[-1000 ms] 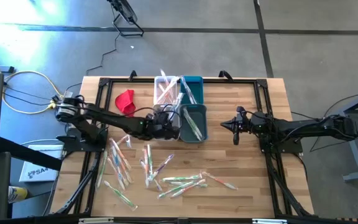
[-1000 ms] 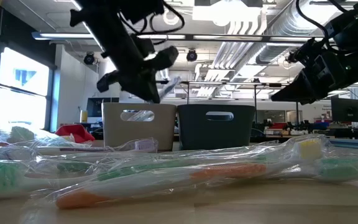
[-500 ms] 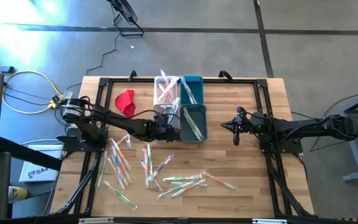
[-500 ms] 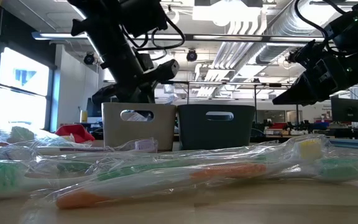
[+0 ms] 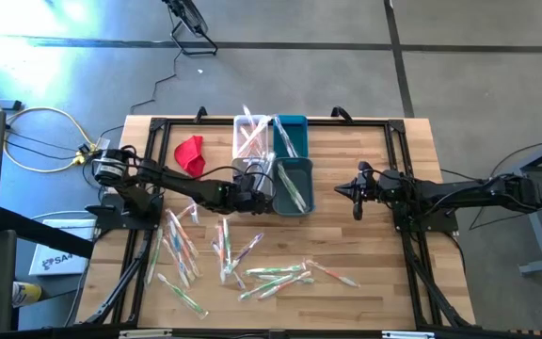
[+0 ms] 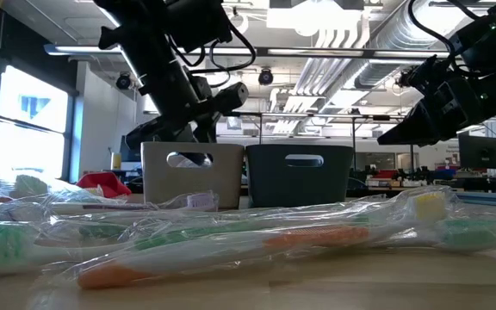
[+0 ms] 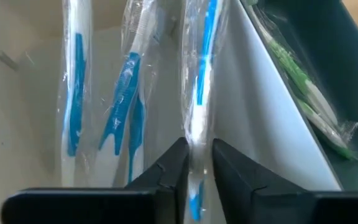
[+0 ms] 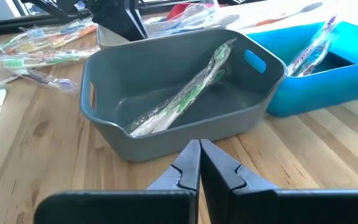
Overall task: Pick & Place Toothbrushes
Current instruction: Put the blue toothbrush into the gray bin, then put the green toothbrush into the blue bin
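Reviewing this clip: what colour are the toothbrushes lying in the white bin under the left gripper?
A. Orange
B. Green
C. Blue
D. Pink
C: the left wrist view shows blue-handled wrapped toothbrushes inside the white bin, with one more blue toothbrush between the left gripper fingers.

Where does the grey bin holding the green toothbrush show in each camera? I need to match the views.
High view: grey bin, middle of the table.
Low view: the dark bin, right of the white bin.
Left wrist view: at the edge, past the white bin's wall.
Right wrist view: centre of the picture.
Shared landmark: the green toothbrush lying inside it, hidden only in the low view.
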Action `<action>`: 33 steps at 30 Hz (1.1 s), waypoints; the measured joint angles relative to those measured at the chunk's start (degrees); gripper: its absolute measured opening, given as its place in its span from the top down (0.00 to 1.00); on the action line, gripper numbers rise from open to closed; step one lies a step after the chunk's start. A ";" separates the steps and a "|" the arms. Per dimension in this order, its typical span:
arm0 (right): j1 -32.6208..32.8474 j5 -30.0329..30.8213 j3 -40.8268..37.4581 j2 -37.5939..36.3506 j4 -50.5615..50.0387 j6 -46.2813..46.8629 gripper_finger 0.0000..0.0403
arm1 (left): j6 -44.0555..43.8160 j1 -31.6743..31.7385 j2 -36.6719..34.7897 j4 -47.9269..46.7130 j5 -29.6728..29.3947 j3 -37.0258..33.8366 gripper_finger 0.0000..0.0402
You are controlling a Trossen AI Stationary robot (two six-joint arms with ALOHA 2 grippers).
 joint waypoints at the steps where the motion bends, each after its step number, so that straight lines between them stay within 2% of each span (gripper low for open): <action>1: -0.02 0.00 0.00 -0.01 0.02 0.00 0.99 | 0.00 0.00 0.00 0.00 -0.01 0.00 0.80; 6: -0.02 0.00 0.00 -0.02 0.02 0.00 0.99 | -0.13 0.00 0.00 0.04 -0.14 0.00 0.67; 10: -0.02 0.00 0.00 -0.01 0.02 0.00 0.99 | -0.13 0.00 -0.16 0.12 -0.20 0.00 0.61; 19: -0.02 -0.02 0.00 -0.02 0.02 0.00 0.99 | 1.86 -0.02 -1.31 1.58 -0.36 0.07 0.60; 26: -0.01 -0.02 0.00 -0.02 0.04 0.00 0.99 | 2.03 -0.02 -1.31 1.77 1.78 0.09 0.60; 33: -0.02 0.00 0.00 0.00 0.04 0.00 0.99 | 10.43 -0.02 -1.31 1.66 1.79 0.09 0.60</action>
